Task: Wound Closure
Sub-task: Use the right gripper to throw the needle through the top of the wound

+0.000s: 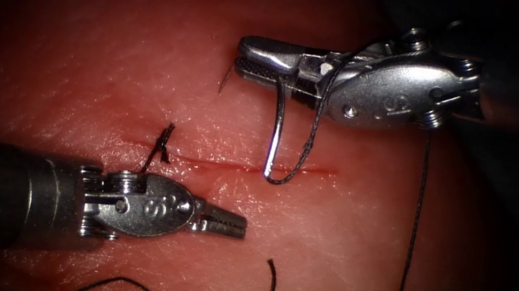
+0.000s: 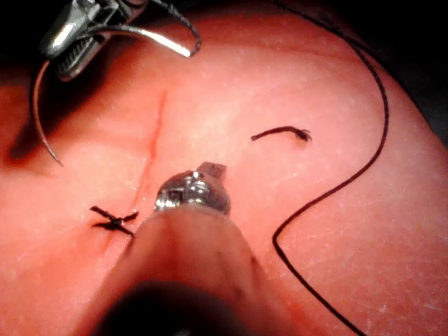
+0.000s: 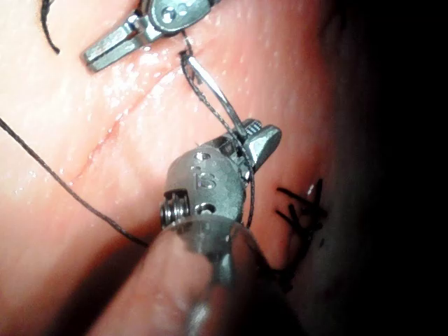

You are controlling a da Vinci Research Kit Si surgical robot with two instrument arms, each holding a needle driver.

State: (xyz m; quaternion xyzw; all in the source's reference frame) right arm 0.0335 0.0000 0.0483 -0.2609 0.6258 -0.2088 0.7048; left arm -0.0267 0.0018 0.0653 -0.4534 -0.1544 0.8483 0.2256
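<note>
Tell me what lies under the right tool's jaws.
The right tool grips the needle at mid-curve above the tissue; its swaged end, trailing thread, hangs to the cut. The left tool holds nothing.

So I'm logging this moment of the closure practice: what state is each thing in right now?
Right tool: jaws shut on the needle, mid-curve.
Needle: out of the tissue, swaged end down over the cut, tip also down.
Left tool: jaws shut, holding nothing, below the cut.
Thread: slack, running from the needle up over the right tool.
Cut: open, one knotted stitch at its left end.
Cut thread end: loose on the tissue.
</note>
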